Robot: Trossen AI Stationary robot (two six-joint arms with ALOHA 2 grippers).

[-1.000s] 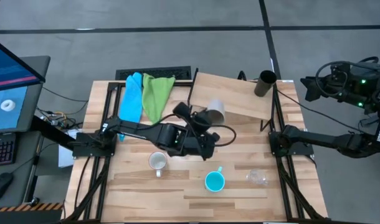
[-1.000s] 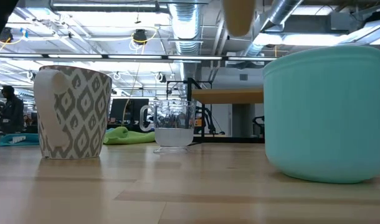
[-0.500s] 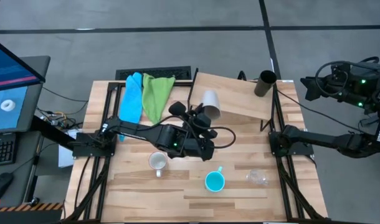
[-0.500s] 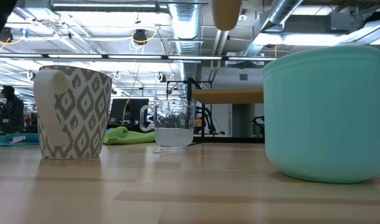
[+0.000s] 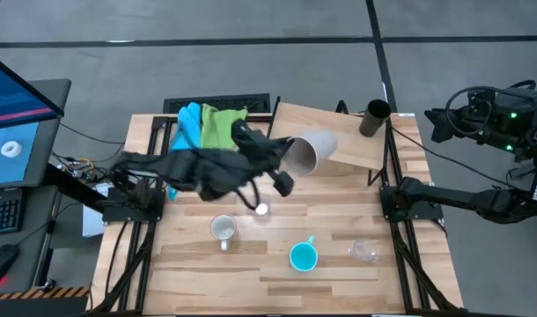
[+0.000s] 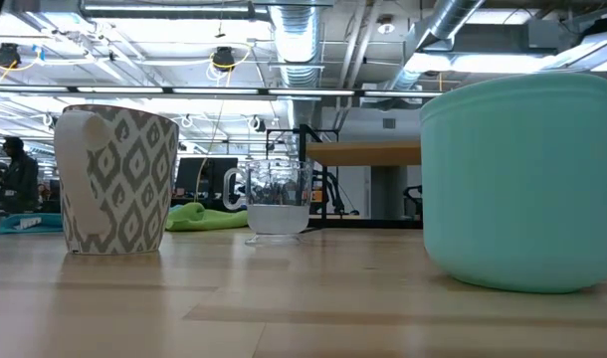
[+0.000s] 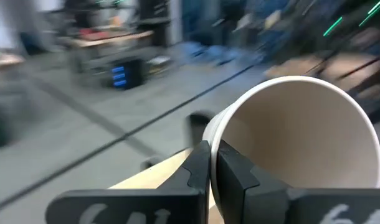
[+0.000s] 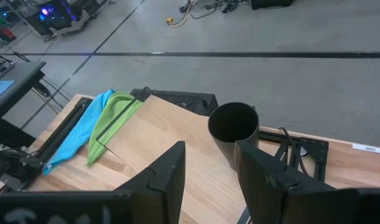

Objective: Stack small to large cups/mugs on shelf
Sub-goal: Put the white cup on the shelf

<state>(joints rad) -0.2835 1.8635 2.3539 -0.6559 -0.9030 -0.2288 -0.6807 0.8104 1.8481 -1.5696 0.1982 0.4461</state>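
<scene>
A: Left gripper (image 5: 284, 155) is clamped on the rim of the beige tumbler (image 5: 309, 151), one finger inside the wall and one outside, as the left wrist view shows. The tumbler is carried on its side above the near edge of the shelf (image 5: 339, 141), mouth facing the wrist camera.

B: Judgement for this step: turn it upright before lowering, and set it flat on bare board. A rim pinch gives little control over tilt, so go slowly. Watch the tall black cup (image 5: 374, 119); it stands upright at the shelf's far corner, well apart from the tumbler.

A: Right gripper (image 8: 209, 165)?

B: Fingers spread with nothing between them, parked to the right of the shelf, beyond the table's edge, looking at the black cup.

A: Materials. The tumbler is a smooth, matt, thin-walled tapered cylinder. The shelf is pale wood on thin black legs. On the table: white handled mug (image 5: 222, 230) with a grey leaf pattern, glossy cyan handled mug (image 5: 303, 256), ribbed clear cup (image 5: 364, 251).

B: Blue and green cloths (image 5: 204, 132) are bunched at the table's far edge.
</scene>
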